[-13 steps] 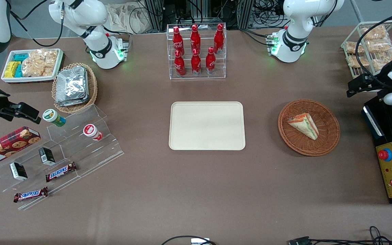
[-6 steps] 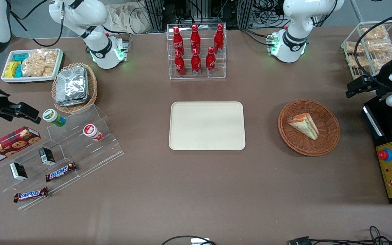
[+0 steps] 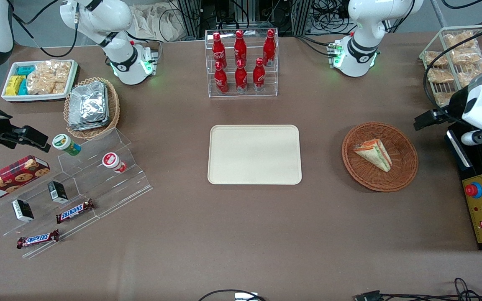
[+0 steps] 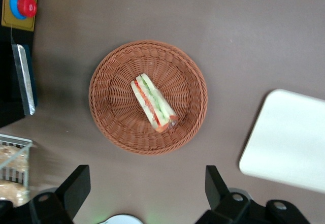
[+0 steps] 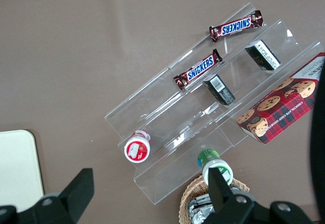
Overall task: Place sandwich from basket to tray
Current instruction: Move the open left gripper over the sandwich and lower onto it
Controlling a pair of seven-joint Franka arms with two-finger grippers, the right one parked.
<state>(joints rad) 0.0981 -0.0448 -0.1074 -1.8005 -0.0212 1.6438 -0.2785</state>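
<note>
The sandwich is a pale wedge with orange and green filling. It lies in the round brown wicker basket toward the working arm's end of the table. The cream tray lies flat beside the basket, mid-table, with nothing on it. My left gripper hovers high above the table. In the left wrist view the gripper is open wide and holds nothing. That view looks down on the sandwich, the basket and a corner of the tray.
A black control box with a red button sits beside the basket at the table's end. A wire rack of snack packets stands farther back. A clear rack of red bottles stands farther from the camera than the tray. Toward the parked arm's end are an acrylic stepped display and a tan foil basket.
My left gripper has moved from near the wire rack toward the basket and nearer the camera. The sandwich, basket and tray have not moved.
</note>
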